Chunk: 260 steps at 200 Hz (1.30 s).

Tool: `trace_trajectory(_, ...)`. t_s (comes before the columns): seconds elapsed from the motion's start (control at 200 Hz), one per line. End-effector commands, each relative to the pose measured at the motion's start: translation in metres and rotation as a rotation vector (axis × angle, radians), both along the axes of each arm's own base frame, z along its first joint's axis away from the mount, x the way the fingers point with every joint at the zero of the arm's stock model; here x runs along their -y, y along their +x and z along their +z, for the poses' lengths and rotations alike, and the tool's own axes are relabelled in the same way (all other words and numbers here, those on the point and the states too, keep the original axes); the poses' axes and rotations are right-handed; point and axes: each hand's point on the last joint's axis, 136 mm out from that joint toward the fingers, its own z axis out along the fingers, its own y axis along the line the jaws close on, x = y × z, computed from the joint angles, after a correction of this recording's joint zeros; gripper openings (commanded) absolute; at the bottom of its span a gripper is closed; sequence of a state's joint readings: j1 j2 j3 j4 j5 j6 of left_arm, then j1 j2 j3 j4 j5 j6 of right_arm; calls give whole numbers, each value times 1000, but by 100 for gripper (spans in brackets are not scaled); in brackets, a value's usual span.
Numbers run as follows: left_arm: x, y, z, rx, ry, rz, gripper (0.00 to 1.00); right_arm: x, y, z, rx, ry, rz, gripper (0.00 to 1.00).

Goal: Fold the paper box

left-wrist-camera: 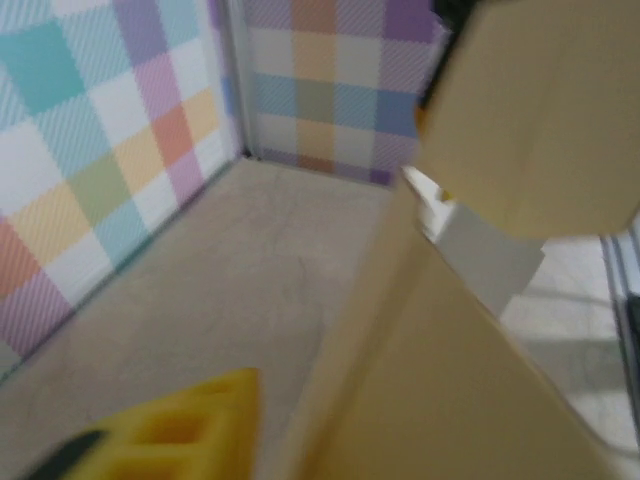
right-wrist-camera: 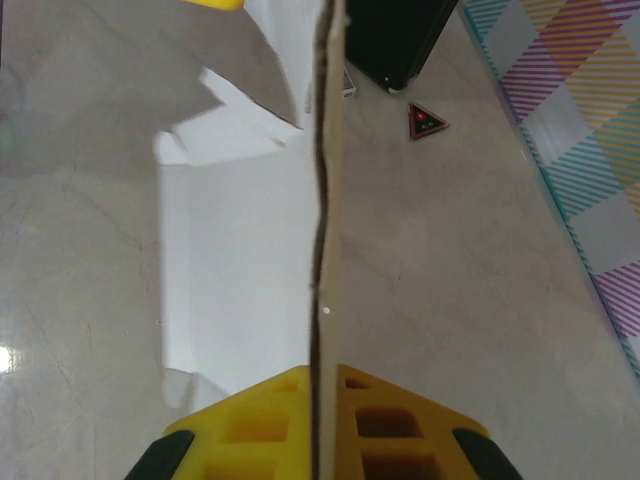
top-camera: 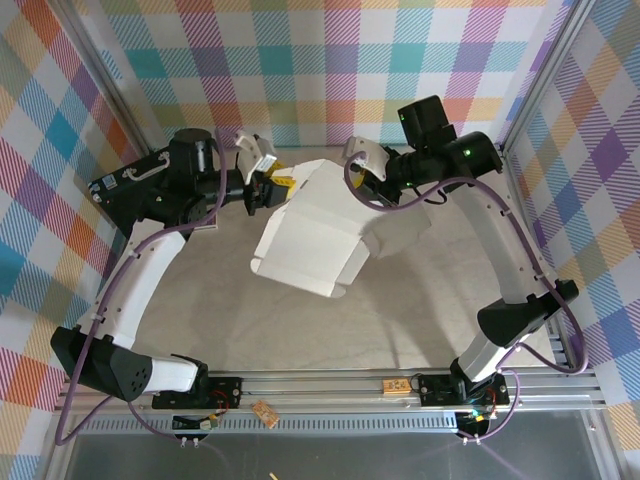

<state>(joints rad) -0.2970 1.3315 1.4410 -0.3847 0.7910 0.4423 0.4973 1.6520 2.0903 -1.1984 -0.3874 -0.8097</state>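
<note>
Pastel plaid walls [top-camera: 330, 60] close in a pale beige worktop [top-camera: 300, 340], and the paper box [top-camera: 310, 240] hangs above its middle between the two arms, white face up in the overhead view and tilted, with its lower end nearest the worktop. The right hand [top-camera: 372, 190] is clamped on the sheet's far right edge; from its wrist camera the cardboard runs edge-on straight between the yellow fingers [right-wrist-camera: 250, 435], with a white panel of the box [right-wrist-camera: 230, 260] and its notched tabs spread out to the left. The left hand [top-camera: 268, 188] sits at the sheet's far left corner. Its wrist view is blurred, with one yellow finger [left-wrist-camera: 170, 435] low beside the tan underside [left-wrist-camera: 480, 400], but the fingers are apart, not gripping. The fold looks early: a few flaps are creased and bent, but no walls stand and no tabs appear tucked. Raising the sides and locking them is probably all left to do.
</note>
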Motion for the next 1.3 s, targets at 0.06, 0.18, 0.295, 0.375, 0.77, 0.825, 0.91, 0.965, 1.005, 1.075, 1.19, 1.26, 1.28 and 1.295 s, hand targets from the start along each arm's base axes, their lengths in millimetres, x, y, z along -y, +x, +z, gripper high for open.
trace_trajectory(0.06, -57, 26, 33, 27, -233, 301, 90, 18, -8, -1, -30, 7, -34, 0)
trace_trajectory(0.18, -104, 42, 27, -79, -422, 468, 93, 30, 28, -30, -157, 1, -147, 0)
trace_trajectory(0.295, -116, 55, 1, -213, -485, 516, 92, 40, 74, -87, -313, -64, -261, 0)
trace_trajectory(0.375, -108, 59, -23, -258, -457, 469, 92, 43, 94, -124, -357, -142, -291, 0)
trace_trajectory(0.77, -38, 68, -103, 21, 8, 243, 97, 4, 117, -199, -197, -323, 3, 0)
trace_trajectory(0.825, -34, 71, -109, 37, -12, 244, 97, -7, 106, -209, -163, -329, 69, 0)
trace_trajectory(0.91, -36, 70, -119, 66, -58, 265, 98, -20, 87, -218, -88, -306, 163, 0)
trace_trajectory(0.965, -38, 65, -124, 84, -83, 278, 98, -25, 80, -223, -21, -296, 196, 0)
trace_trajectory(1.005, -38, 61, -128, 104, -92, 290, 99, -28, 78, -224, 21, -288, 206, 0)
trace_trajectory(1.075, -33, 49, -135, 122, -95, 296, 99, -32, 75, -225, 58, -285, 211, 0)
trace_trajectory(1.19, -16, 30, -148, 148, -63, 283, 100, -36, 69, -234, 60, -295, 233, 5)
trace_trajectory(1.26, -13, 26, -157, 160, -39, 294, 99, -35, 69, -244, 45, -312, 234, 5)
trace_trajectory(1.28, -11, 25, -161, 160, -22, 289, 98, -35, 69, -245, 44, -314, 231, 5)
trace_trajectory(1.295, -10, 25, -163, 168, -6, 286, 98, -35, 69, -245, 41, -314, 228, 5)
